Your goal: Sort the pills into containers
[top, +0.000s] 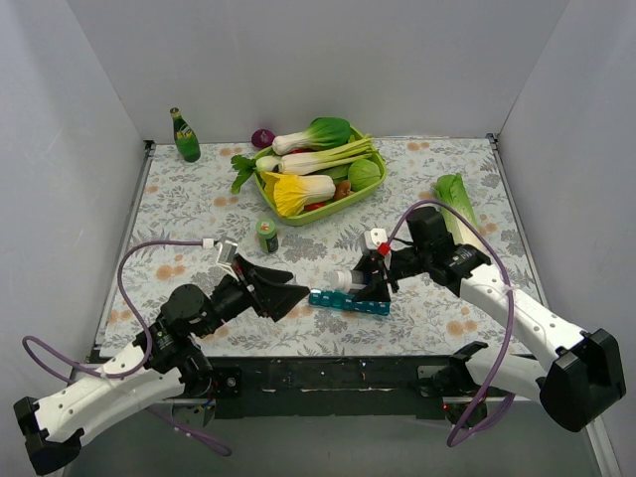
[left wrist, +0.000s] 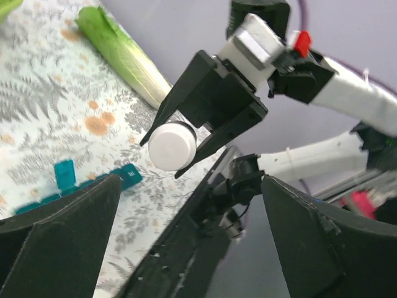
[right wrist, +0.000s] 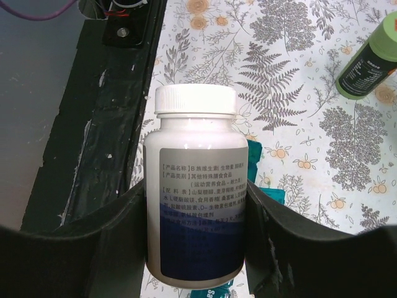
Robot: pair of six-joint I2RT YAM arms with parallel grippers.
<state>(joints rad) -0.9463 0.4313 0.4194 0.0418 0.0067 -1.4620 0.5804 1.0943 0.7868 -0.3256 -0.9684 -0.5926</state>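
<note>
Right wrist | right tool (right wrist: 196, 226) grips white bottle (right wrist: 195, 130) (cap on)

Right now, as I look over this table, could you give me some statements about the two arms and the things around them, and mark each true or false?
1. The right gripper holds a white plastic bottle. True.
2. The left gripper is clamped on the long teal-blue plastic pill organiser. False: its jaws are wide open and empty, and the organiser lies on the flowered table.
3. The white bottle has no cap. False: its white ribbed cap is on.
4. The lime-green plastic basket holds vegetables. True.
5. The dark green glass bottle lies inside the basket. False: it stands upright in the far left corner, apart from the basket.
</note>
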